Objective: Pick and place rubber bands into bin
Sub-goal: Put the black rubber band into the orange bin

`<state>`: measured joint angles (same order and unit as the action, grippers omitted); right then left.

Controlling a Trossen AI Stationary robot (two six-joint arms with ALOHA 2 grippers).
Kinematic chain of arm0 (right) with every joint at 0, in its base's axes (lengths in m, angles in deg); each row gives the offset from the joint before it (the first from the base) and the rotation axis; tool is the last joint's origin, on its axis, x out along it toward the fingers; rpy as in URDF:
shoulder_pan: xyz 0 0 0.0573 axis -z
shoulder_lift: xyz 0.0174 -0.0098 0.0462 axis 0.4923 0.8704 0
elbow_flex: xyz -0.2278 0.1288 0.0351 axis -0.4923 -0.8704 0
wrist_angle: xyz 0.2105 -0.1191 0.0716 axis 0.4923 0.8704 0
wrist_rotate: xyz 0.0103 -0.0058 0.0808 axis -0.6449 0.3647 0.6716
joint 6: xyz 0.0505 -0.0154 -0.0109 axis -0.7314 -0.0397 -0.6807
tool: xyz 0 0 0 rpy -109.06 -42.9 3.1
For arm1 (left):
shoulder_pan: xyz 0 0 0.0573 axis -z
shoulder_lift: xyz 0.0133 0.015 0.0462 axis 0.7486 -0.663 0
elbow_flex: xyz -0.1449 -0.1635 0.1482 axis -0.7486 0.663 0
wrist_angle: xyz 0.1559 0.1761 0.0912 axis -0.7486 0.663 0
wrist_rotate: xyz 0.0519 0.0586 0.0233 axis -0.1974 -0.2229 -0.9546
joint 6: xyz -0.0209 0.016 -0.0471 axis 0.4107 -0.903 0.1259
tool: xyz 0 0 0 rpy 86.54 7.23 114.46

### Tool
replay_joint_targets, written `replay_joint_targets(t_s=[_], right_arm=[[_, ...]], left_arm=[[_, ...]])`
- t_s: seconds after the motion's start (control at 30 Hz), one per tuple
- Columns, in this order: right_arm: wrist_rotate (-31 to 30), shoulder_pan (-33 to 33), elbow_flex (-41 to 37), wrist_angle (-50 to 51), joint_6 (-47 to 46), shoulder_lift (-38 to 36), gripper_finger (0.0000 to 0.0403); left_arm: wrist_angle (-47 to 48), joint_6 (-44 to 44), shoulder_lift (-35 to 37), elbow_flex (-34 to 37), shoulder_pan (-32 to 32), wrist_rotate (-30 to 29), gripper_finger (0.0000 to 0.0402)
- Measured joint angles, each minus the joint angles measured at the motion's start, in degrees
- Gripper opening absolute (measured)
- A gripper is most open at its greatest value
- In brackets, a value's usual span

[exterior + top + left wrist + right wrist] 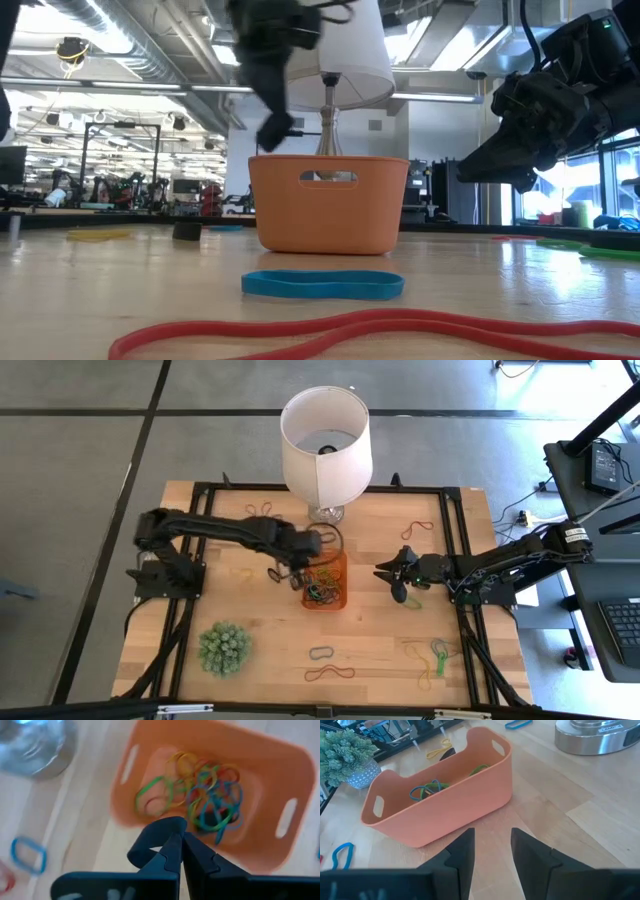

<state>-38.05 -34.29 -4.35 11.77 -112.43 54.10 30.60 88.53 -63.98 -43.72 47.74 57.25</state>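
I see the orange bin (326,588) sitting near the middle of the table, just in front of the lamp's base (324,514), and it already holds a tangle of rubber bands (200,795) in green, yellow, blue and red. More bands lie loose on the wood: a blue-grey loop (320,653) and a long red one (330,673) toward the near edge, a green and yellow cluster (432,656) at the near right, a red-brown one (417,528) at the far right, and another (262,510) at the far left beside the lamp.

My left gripper (179,836) hangs over the bin's left rim, its fingers pressed tight together; a dark curved strip shows at the tips, but I cannot tell whether it is a band. My right gripper (492,842) sits to the right of the bin, clear of it, jaws parted with nothing between them, pointing at the bin's long wall.

A spiky green ball plant (223,648) stands at the near left, and the white lampshade (325,440) rises behind the bin.
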Motion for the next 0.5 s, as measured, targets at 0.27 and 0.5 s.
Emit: replay_joint_targets(t_s=[0.27, 0.5], right_arm=[[0.0, -0.02, 0.0, -0.04, 0.02, 0.0, 0.0131], [0.0, -0.02, 0.0, -0.09, 0.0, 0.0, 0.0131]], left_arm=[[-1.55, -6.62, -14.22, -11.25, 0.11, 0.41, 0.0002], [-4.77, -9.37, -21.62, -13.4, -0.96, 1.3, 0.0002]])
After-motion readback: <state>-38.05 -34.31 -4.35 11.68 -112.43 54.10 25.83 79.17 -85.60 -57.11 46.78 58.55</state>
